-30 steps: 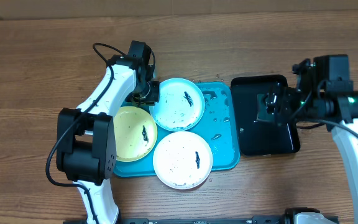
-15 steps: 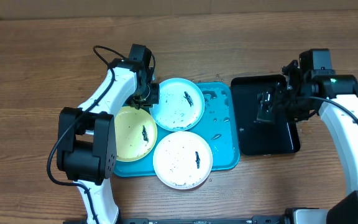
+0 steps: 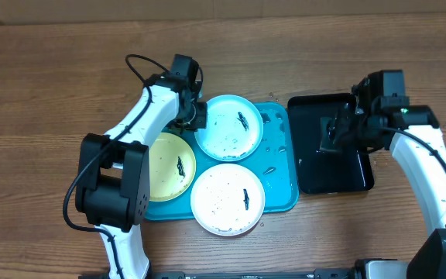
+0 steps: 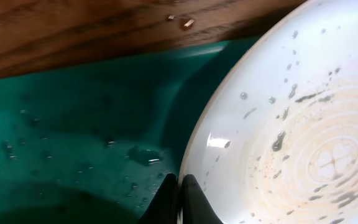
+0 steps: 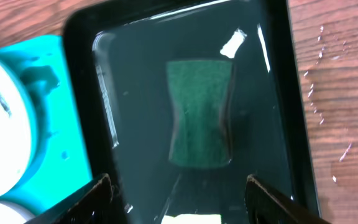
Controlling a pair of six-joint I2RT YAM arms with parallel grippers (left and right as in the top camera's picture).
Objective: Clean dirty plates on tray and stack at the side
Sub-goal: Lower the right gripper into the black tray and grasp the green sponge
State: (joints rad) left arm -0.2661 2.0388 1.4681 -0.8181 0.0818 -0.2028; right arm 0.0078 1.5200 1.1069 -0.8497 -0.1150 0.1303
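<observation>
**A:** Where do the plates sit?

**B:** All three are on the turquoise tray (image 3: 281, 184). The light blue plate (image 3: 229, 127) is at the tray's far edge, and its rim reaches just past the tray's rim there. The yellow-green plate (image 3: 169, 166) fills the tray's left end. The white plate (image 3: 228, 198) lies at the near edge and hangs over the rim above the table (image 3: 53, 77). They crowd close together, and I cannot tell whether their rims overlap.

**A:** How dirty are they?

**B:** Each has a dark smear near its middle. The light blue one also carries fine dark specks and droplets, and the left wrist view shows faint raised rings at its centre. The white one has scattered small specks. The yellow-green one shows little beyond its smear. The bare right part of the tray is streaked with water and drops.

**A:** And the left gripper?

**B:** The left gripper (image 4: 179, 186) has its fingers pinched together on the light blue plate's rim, on the side toward the tray's far left corner.

**A:** The right one?

**B:** The right gripper (image 5: 179, 190) hangs over the black tray (image 3: 347, 177), which sits just beside the turquoise tray's right side. Its fingers stand wide apart with nothing between them. A green sponge (image 5: 201, 112) lies flat in the black tray ahead of them.
</observation>
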